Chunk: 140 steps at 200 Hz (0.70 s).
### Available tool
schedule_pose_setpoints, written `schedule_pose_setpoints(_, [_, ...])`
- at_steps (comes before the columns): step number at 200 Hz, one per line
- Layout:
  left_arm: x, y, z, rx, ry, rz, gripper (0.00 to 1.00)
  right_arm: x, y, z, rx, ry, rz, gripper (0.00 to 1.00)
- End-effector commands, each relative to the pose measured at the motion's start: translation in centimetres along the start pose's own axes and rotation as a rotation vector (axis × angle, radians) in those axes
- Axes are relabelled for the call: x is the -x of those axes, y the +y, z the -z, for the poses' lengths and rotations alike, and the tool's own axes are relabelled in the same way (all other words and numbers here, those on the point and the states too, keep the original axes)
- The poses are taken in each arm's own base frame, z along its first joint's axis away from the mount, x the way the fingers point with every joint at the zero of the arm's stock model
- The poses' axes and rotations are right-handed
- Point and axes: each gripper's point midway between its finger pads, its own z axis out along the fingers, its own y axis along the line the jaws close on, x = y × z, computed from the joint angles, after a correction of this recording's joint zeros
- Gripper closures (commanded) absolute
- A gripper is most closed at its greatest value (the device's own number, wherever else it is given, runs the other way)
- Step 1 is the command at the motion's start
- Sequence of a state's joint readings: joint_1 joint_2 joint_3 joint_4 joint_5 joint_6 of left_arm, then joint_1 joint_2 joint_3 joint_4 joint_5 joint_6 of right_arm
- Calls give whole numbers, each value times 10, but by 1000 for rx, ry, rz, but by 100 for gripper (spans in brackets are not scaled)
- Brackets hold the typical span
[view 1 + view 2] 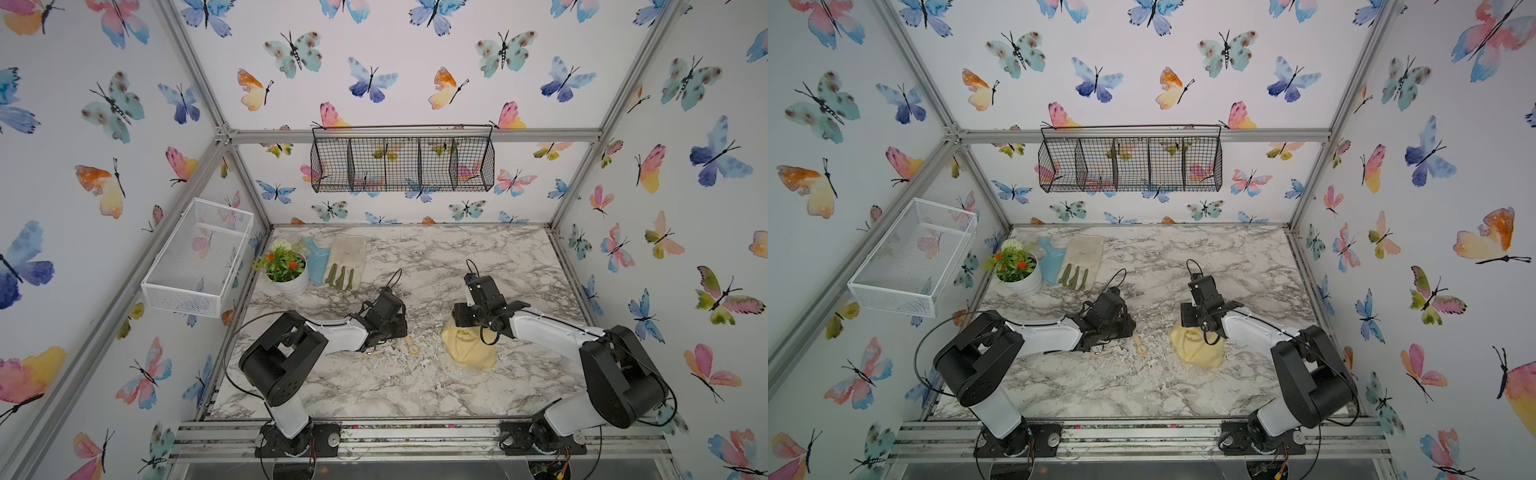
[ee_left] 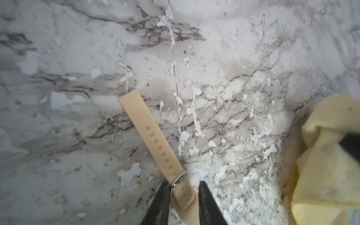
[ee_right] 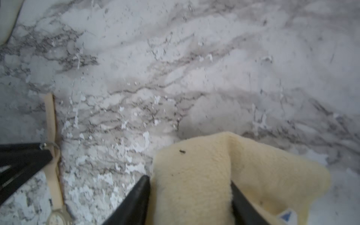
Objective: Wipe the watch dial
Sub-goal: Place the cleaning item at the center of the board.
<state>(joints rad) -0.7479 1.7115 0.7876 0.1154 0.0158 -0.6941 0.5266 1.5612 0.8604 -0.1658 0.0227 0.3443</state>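
Watch [image 1: 411,348] lies 11-to-5, dial [image 3: 56,219] at 5; left gripper [image 2: 183,183] straddles strap [image 2: 153,140], jaws apart; right gripper [image 3: 189,179] apart around cloth [image 3: 194,194], 3 o'clock.

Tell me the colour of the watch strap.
The strap is beige; the left wrist view shows it best.

Watch [image 1: 412,347]: on the desk [image 1: 415,395], mid-desk, dial at the near end and the strap running far.
Cloth [image 1: 469,351]: on the desk, near the watch on its right, apart from it.
Plant pot [image 1: 291,284]: far-left corner of the desk.
Scoop [image 1: 318,262]: just right of the pot.
Glove [image 1: 347,259]: just right of the scoop.
Divided basket [image 1: 401,162]: on the far wall.
Mesh basket [image 1: 195,257]: on the left wall.
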Motion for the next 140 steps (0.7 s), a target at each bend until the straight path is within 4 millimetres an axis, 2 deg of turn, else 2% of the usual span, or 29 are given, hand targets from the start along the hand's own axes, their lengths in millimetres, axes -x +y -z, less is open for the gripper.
schedule_pose_setpoints(1, [-53,42,2,145,188,-19,55,4,1,-1,-14,65,59,16])
schedule_pose_setpoints(17, [-43,38,9,142,156,-33,39,21,5,14,-4,-12,47,2])
schedule_pose_setpoints(53, [-15,22,28,90,67,-61,9,35,-1,54,-23,-131,48,2])
schedule_pose_setpoints(70, [-2,13,39,59,20,-80,1,32,-7,69,-39,-167,56,2])
schedule_pose_setpoints(96, [10,9,49,28,-21,-93,2,26,-16,79,-56,-193,65,2])
schedule_pose_setpoints(109, [10,14,47,14,-10,-75,2,22,-18,74,-49,-170,66,2])
schedule_pose_setpoints(140, [4,26,46,12,7,-50,2,16,-9,60,-1,-91,71,2])
